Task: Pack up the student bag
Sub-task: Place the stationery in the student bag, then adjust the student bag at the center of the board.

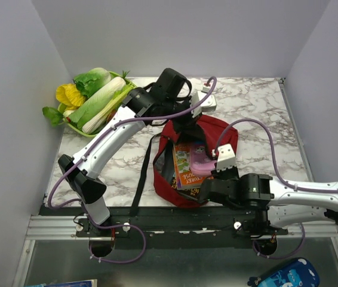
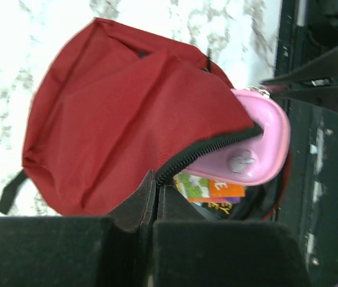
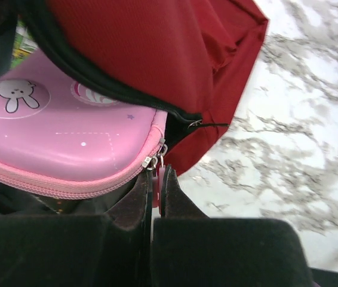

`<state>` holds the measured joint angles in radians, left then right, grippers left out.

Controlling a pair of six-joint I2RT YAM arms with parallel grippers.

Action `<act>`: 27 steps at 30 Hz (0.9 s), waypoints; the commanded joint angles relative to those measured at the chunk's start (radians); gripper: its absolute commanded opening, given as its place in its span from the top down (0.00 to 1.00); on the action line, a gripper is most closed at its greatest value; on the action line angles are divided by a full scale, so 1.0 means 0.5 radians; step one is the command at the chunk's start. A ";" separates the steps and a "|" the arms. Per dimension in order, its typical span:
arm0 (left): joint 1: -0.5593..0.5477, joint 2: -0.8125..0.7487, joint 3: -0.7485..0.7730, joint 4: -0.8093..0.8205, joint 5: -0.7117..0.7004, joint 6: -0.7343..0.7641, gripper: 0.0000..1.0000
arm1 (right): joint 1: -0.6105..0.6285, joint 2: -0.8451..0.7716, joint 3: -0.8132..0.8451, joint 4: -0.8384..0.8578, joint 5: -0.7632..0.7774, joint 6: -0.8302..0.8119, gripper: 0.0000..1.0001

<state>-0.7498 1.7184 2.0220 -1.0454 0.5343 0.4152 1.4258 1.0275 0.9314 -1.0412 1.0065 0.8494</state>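
The left gripper point(image 2: 151, 200) is pinched tight on the zipper rim of the student bag point(image 2: 115, 119). The right gripper point(image 3: 156, 182) is clamped on the zipper end of the pink pencil case point(image 3: 67, 137), which sits half inside the bag's mouth over a colourful book point(image 1: 187, 164). The bag lies mid-way along the marble table's point(image 1: 258, 113) near edge.

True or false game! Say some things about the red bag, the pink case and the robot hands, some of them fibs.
1. The pink pencil case pokes out of the student bag. True.
2. The student bag is blue. False: it is dark red.
3. Vegetables lie at the table's far left corner. True.
4. The left gripper and the right gripper are wide open. False: both are shut.
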 commanded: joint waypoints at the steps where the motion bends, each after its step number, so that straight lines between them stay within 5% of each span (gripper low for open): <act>1: -0.114 -0.126 -0.223 -0.038 0.125 -0.060 1.00 | -0.004 0.346 0.177 -0.500 0.202 0.484 0.99; 3: -0.160 -0.136 -0.313 -0.008 0.177 -0.094 1.00 | -0.004 0.594 0.318 -0.981 0.217 1.048 0.99; 7: -0.212 -0.133 -0.521 0.047 0.220 -0.131 1.00 | -0.011 1.000 0.420 -0.979 0.156 1.013 0.99; 12: -0.212 -0.200 -0.617 0.158 0.223 -0.171 1.00 | -0.017 0.955 0.356 -0.976 -0.046 1.369 0.99; 17: -0.212 -0.234 -0.666 0.232 0.223 -0.235 1.00 | -0.054 0.587 0.098 -0.973 -0.145 1.822 0.68; 21: -0.209 -0.215 -0.654 0.265 0.263 -0.269 0.98 | -0.069 0.433 0.125 -0.961 -0.117 1.830 0.62; 23: -0.209 -0.191 -0.623 0.244 0.281 -0.272 0.94 | -0.069 0.500 0.202 -0.967 -0.105 1.756 0.49; 27: -0.209 -0.169 -0.599 0.222 0.312 -0.269 0.93 | -0.029 0.687 0.395 -0.961 -0.102 1.694 0.48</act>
<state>-0.8513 1.6382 1.6920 -0.9401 0.6277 0.2981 1.3907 1.2949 1.0504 -1.3537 0.9417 1.6672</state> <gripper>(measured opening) 0.068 0.512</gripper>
